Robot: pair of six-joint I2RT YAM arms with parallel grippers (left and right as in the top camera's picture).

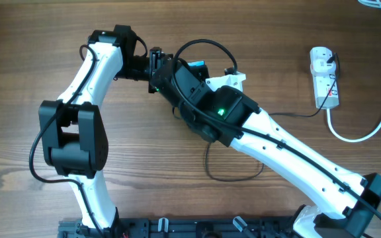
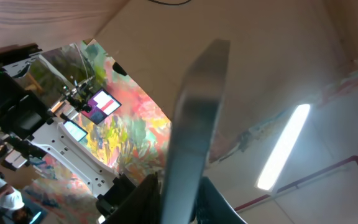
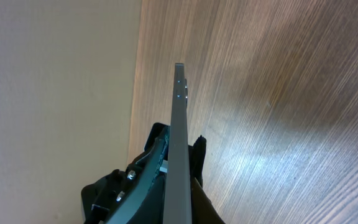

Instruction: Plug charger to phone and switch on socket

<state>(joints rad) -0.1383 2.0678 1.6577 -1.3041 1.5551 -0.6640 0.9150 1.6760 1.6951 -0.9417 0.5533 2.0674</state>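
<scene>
With the slim teal-screened smartphone [image 3: 179, 106] raised edge-on over the middle of the wooden table [image 1: 18, 39], clamped in the right gripper [image 3: 176, 163] while the left gripper [image 2: 179, 200] sits narrow around it, hold uncertain, a mistimed release could drop it.

The phone [image 1: 198, 64] is held on its edge above the middle of the table [image 1: 38, 39], a little toward the far side, where the two arms meet. The left arm [image 1: 94, 73] comes in from the left, and the left fingers [image 2: 138, 194] sit one on each side of the phone. The right arm [image 1: 296, 155] comes from the near right, and the right fingers [image 3: 199, 152] flank the phone too. Well apart, at the far right, the socket [image 1: 323, 78] lies flat on the table with a plug [image 1: 329, 61] in its far end. The charger [image 1: 290, 115] runs from the socket leftward and passes under the right arm. The socket's lead [image 1: 369, 129] curves away to its right, up to the far right corner.
</scene>
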